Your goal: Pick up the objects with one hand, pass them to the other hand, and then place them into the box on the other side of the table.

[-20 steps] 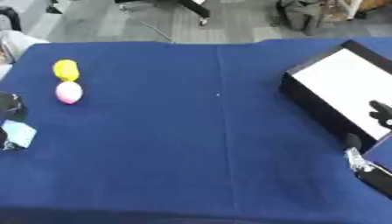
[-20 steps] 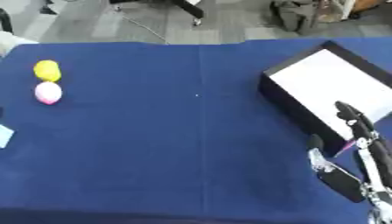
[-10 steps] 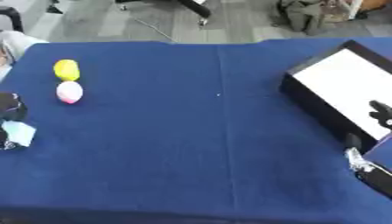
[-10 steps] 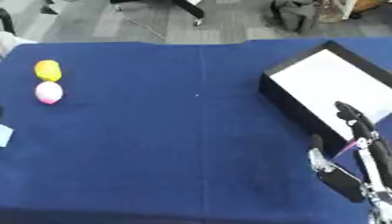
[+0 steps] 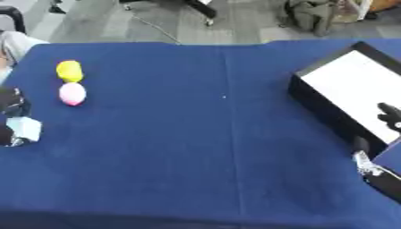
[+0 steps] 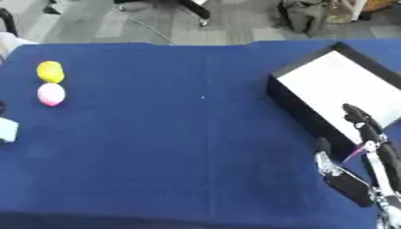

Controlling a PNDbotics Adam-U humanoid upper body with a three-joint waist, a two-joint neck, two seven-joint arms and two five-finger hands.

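A yellow object (image 5: 69,70) and a pink ball (image 5: 72,93) lie close together on the blue table at the far left. A pale blue block (image 5: 25,129) sits at the left edge, in my left hand (image 5: 9,117), whose dark fingers curl around it. The black box with a white floor (image 6: 344,92) stands at the right side. My right hand (image 6: 364,167) hangs at the lower right beside the box's near corner, fingers straight and pointing up, holding nothing.
The blue cloth table (image 5: 203,134) spreads wide between the objects and the box. Beyond its far edge lie a grey floor, chair legs and cables.
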